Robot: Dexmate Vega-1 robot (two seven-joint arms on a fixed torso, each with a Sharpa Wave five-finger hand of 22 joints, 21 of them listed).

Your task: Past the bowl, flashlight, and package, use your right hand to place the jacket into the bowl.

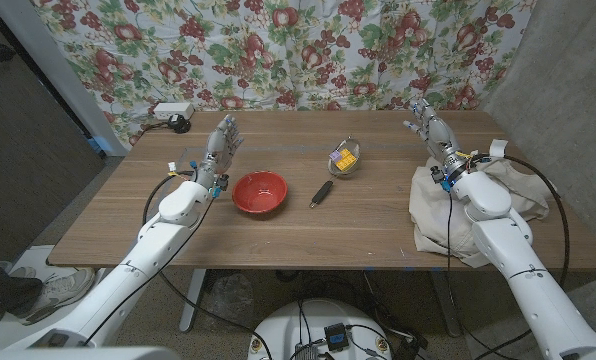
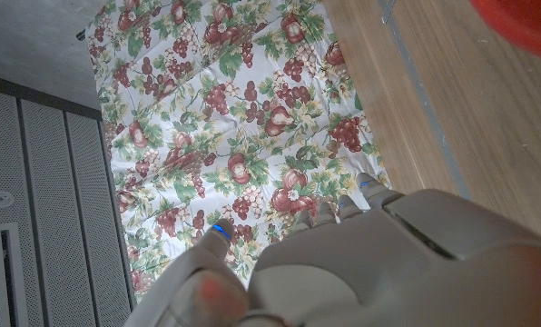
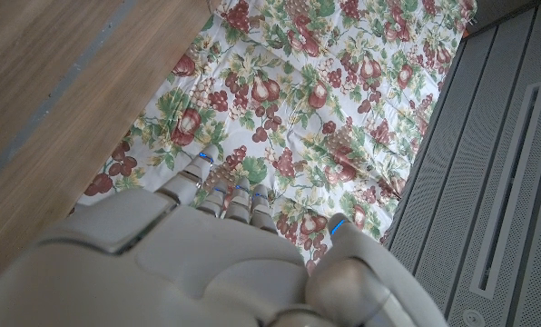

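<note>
I had the right hand (image 1: 428,124) raised above the table (image 1: 308,225) near its far right corner, fingers apart and holding nothing. The jacket (image 1: 448,215), a pale crumpled heap, lay at the table's right edge, nearer me than that hand and beneath the right forearm; the hand itself was not touching it. The red bowl (image 1: 260,192) sat toward the left of the table's middle, well apart from the jacket. Between them lay the black flashlight (image 1: 321,193), just right of the bowl, and the package (image 1: 344,160), a clear bag with yellow contents, lay a little farther back. My left hand (image 1: 221,140) stood just left of the bowl, toward the far edge, fingers spread and empty. A flowered cloth (image 1: 308,50) hung behind the table.
</note>
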